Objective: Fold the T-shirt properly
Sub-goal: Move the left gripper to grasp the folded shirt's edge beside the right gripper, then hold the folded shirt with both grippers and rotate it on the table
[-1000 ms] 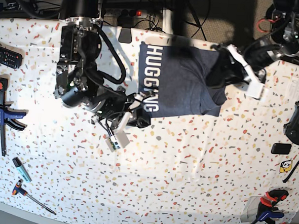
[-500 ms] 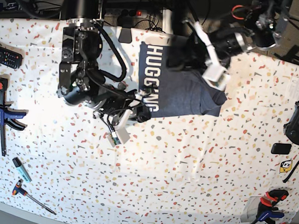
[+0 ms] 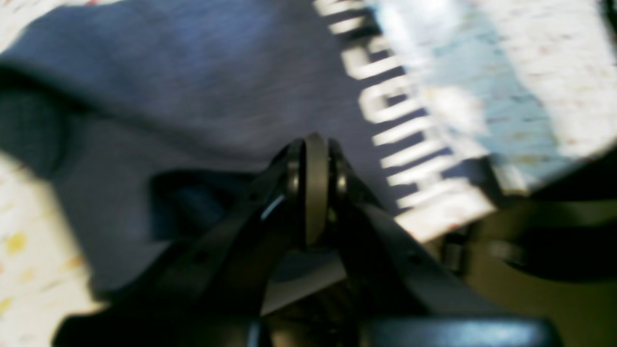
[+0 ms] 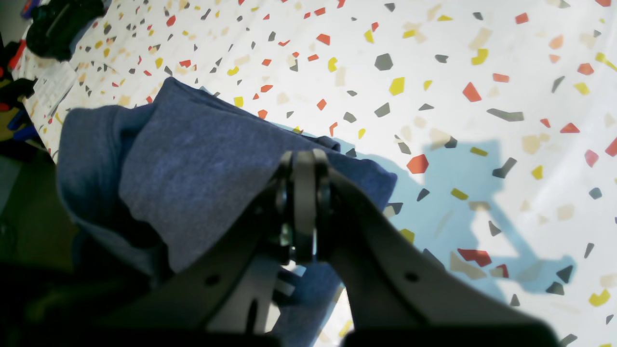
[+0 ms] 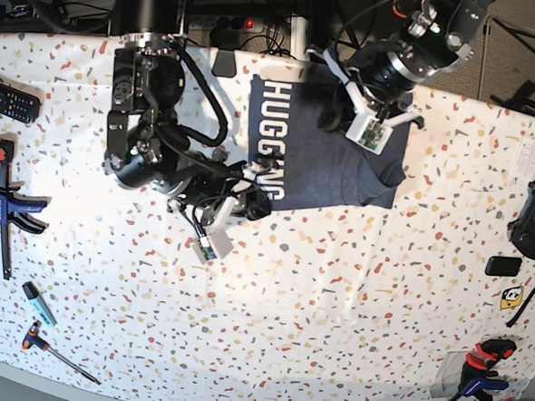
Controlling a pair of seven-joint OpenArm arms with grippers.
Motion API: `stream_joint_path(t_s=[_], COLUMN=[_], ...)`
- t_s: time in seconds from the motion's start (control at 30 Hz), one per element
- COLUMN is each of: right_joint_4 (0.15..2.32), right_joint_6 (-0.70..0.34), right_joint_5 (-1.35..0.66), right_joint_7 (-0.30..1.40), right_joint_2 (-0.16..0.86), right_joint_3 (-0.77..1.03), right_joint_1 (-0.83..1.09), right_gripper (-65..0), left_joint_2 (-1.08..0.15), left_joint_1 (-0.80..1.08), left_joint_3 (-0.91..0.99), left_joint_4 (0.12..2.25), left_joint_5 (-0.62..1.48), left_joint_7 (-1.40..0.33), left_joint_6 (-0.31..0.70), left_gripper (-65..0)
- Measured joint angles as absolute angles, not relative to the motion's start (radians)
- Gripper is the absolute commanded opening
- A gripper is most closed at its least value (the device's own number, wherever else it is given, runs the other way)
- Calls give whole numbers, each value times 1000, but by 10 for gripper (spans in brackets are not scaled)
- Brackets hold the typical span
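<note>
The T-shirt (image 5: 330, 150) lies folded into a dark block at the near middle of the desk (image 5: 333, 314), its near edge by the desk's near rim, with the white lettering running along the edge nearest the right arm. The corner on the left arm's side is rumpled, with a layer doubled over near the block's far edge. The right claw (image 4: 303, 207) is closed, its jaws pressed flat together at the shirt's far corner below the lettering; cloth lies bunched just beside and behind it, but whether any is pinched between the jaws cannot be told. The left claw (image 3: 315, 188) is also closed, jaws meeting with nothing seen between them, above the plain cloth toward the near edge; the wrist view is blurred. In the base view this claw (image 5: 332, 114) sits over the shirt's near half. The middle of the desk's far half lies bare of objects. A remote (image 5: 10, 100) and a clamp (image 5: 2, 198) lie along the edge on the right arm's side, and a game controller (image 5: 534, 217) and a second clamp (image 5: 479, 373) along the opposite edge, all well apart from the shirt.
</note>
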State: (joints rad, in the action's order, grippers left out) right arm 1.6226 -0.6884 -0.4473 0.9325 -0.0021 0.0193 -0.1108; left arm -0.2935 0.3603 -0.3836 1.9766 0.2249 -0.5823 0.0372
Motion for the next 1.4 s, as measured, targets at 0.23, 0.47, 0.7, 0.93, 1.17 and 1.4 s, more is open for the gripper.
stream_joint_path(t_s=[0.23,0.47,0.7,0.93,1.17,1.4], right_joint_4=[1623,1623,1623,1623,1623,1570], right_joint_6=[-688,-688,-688,-688,-688,-688], right_joint_5=[-447,-451,-458,-473,-447,-332], right_joint_7=[933,933,933,929,921,860], right_joint_2=[-2,-2,-2,-2,-2,0], right_joint_3=[19,19,19,19,19,19], right_joint_1=[-111,-111,-111,-111,-112,-112], right_gripper=[-650,-650,-650,-650,-650,-650], left_joint_2=[-302,-301,-299,-299,-299,-299], left_joint_1=[366,438,446,471,509,559], left_joint_3=[-250,-122,14,16,16,14], left_joint_4=[1977,1977,1988,2094,2121,1998], left_joint_5=[80,-67,36,336,495,446], left_joint_7=[-659,-653,-580,-579,-659,-530], left_joint_6=[-5,-4,-13,186,338,337], left_gripper=[-650,-650,-650,-650,-650,-650])
